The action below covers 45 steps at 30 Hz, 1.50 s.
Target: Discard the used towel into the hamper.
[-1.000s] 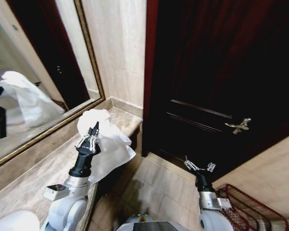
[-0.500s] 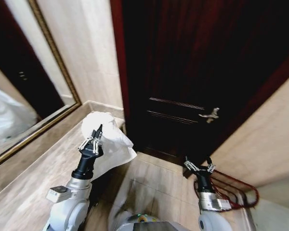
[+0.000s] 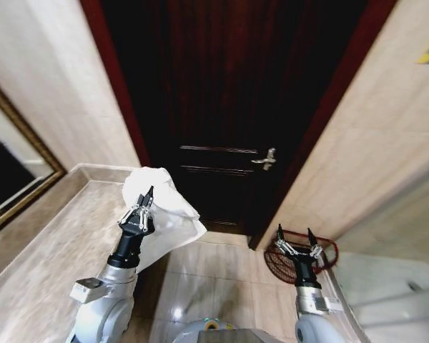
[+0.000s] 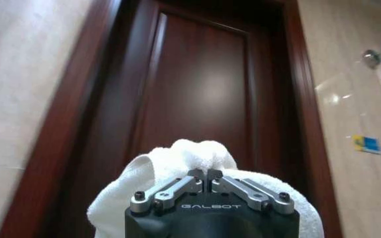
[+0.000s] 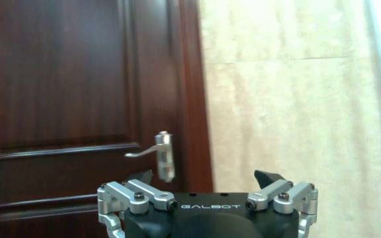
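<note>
Left pincer (image 3: 144, 207) grips towel (image 3: 168, 214); right pincer (image 3: 299, 241) hides hamper (image 3: 275, 261) pt.

A dark wooden door (image 3: 222, 107) with a silver lever handle (image 3: 265, 160) stands in a reddish frame between beige marble walls (image 3: 43, 86). Glossy beige floor tiles (image 3: 214, 279) reflect light; a gilt-framed mirror (image 3: 14, 186) hangs at left.

Bathroom: marble walls (image 3: 43, 93), mirror (image 3: 14, 179).

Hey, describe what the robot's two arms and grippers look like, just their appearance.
Both arms have pale grey rounded shells narrowing to black wrists. The left gripper and right gripper have silver metal linkage fingers with dark tips on black bodies marked GALBOT in white lettering.
</note>
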{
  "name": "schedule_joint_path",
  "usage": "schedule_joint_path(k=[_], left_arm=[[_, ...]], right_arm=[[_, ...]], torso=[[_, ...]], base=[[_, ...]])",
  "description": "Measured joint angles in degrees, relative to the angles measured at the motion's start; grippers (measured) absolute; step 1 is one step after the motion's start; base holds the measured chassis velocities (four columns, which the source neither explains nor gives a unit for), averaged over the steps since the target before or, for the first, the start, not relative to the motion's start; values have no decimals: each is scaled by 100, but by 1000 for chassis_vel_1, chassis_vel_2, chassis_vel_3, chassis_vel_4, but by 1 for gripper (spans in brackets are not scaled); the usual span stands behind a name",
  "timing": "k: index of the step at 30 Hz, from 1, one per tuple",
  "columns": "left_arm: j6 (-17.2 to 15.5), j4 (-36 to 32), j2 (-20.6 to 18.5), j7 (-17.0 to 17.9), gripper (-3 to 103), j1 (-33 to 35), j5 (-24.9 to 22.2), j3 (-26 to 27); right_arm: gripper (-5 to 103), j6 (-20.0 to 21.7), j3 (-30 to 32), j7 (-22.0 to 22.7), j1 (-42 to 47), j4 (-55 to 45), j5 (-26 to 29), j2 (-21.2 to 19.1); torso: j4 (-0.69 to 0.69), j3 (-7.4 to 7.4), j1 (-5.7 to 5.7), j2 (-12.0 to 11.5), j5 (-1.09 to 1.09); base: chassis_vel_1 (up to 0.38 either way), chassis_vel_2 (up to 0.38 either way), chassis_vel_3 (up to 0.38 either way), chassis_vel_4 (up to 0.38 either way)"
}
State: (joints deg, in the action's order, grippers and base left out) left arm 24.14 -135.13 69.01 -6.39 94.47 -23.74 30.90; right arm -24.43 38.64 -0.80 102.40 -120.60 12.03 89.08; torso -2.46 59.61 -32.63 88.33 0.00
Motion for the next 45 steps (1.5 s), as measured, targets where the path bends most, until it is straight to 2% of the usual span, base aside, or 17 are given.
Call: schedule_joint_path(k=[24, 31, 45], left_arm=[[6, -5, 43, -16, 2, 51, -4, -15], [67, -17, 75, -74, 2, 54, -136, -50], [87, 0, 138, -79, 2, 91, -120, -42]], right_arm=[[100, 27, -17, 19, 55, -65, 117, 23], [100, 67, -23, 20, 68, -72, 115, 11], [100, 80, -41, -2, 69, -72, 143, -5]], torso=[[-1, 0, 0, 0, 0], [2, 0, 0, 0, 0], [-1, 0, 0, 0, -1]], base=[[-126, -127, -119, -121], [-115, -121, -128, -127], [-29, -29, 11, -1]])
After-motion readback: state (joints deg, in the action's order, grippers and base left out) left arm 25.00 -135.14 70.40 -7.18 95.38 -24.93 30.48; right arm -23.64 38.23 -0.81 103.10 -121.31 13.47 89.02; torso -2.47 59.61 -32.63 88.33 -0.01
